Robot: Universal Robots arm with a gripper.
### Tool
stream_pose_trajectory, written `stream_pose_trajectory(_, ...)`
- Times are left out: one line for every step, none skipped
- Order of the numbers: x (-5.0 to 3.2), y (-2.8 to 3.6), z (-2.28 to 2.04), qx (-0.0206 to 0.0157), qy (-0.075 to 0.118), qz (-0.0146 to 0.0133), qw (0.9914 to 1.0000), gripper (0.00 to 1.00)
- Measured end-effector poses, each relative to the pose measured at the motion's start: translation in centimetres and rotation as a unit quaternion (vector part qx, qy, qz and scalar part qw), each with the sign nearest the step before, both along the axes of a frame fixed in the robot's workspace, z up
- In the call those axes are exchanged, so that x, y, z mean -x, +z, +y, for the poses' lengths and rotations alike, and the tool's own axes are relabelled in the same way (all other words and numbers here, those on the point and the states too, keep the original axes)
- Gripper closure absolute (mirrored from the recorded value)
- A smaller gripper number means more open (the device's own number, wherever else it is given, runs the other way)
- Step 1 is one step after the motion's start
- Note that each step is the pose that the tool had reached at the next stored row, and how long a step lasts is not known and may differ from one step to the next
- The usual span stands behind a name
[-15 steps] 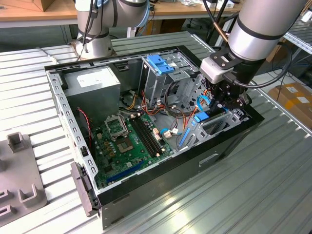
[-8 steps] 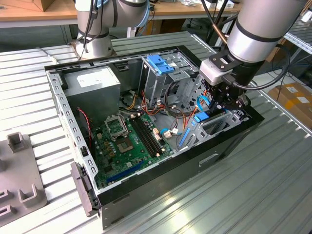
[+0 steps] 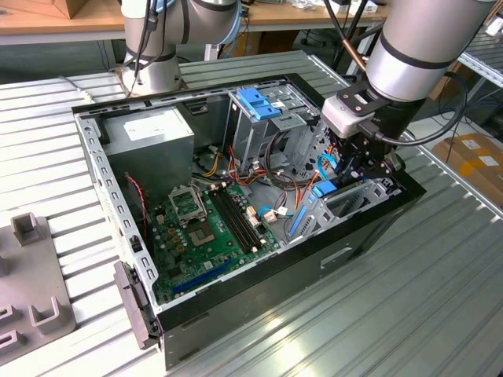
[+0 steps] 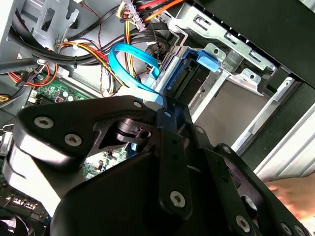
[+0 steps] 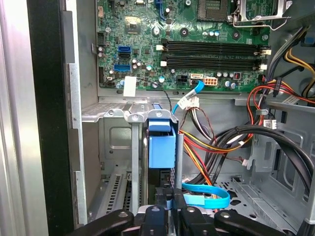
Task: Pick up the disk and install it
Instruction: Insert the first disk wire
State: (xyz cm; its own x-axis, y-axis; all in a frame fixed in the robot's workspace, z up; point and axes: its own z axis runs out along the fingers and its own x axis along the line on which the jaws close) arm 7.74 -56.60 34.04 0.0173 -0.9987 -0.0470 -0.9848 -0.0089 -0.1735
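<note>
Blue plastic frames the disk (image 5: 161, 147), likely stiff and heavy; the tool (image 5: 170, 211), nearly closed, pinches its thin nearest edge.

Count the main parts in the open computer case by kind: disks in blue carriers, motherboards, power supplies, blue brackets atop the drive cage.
disk: 1
motherboard: 1
power supply: 1
blue bracket atop the cage: 1
Total: 4
</note>
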Motion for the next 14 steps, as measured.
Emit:
stream_pose_trajectory(0.0, 0.0, 0.0, 0.0001, 0.0, 0.0, 1.0, 0.71)
stream_pose_trajectory(0.0, 0.0, 0.0, 0.0001, 0.0, 0.0, 1.0, 0.71)
stream_pose_trajectory(0.0, 0.0, 0.0, 0.0001, 0.0, 0.0, 1.0, 0.71)
stream_pose_trajectory(0.0, 0.0, 0.0, 0.0002, 0.0, 0.0, 1.0, 0.71)
stream_pose_trajectory(0.0, 0.05, 0.0, 0.0001, 0.0, 0.0, 1.0, 0.71)
stream_pose_trajectory(0.0, 0.28, 0.0, 0.0001, 0.0, 0.0, 1.0, 0.71)
stream_pose_trajectory(0.0, 0.38, 0.0, 0.0001, 0.0, 0.0, 1.0, 0.71)
stream_pose_trajectory(0.0, 0.58, 0.0, 0.0001, 0.0, 0.0, 1.0, 0.71)
stream_pose_trajectory(0.0, 0.77, 0.0, 0.0001, 0.0, 0.0, 1.0, 0.71)
stream_pose_trajectory(0.0, 0.97, 0.0, 0.0001, 0.0, 0.0, 1.0, 0.71)
stream_pose_trajectory(0.0, 1.16, 0.0, 0.0001, 0.0, 0.0, 1.0, 0.71)
stream_pose_trajectory(0.0, 1.18, 0.0, 0.0, 0.0, 0.0, 1.0, 0.71)
stream_pose_trajectory(0.0, 1.19, 0.0, 0.0001, 0.0, 0.0, 1.0, 0.71)
stream_pose_trajectory(0.0, 1.2, 0.0, 0.0001, 0.0, 0.0, 1.0, 0.71)
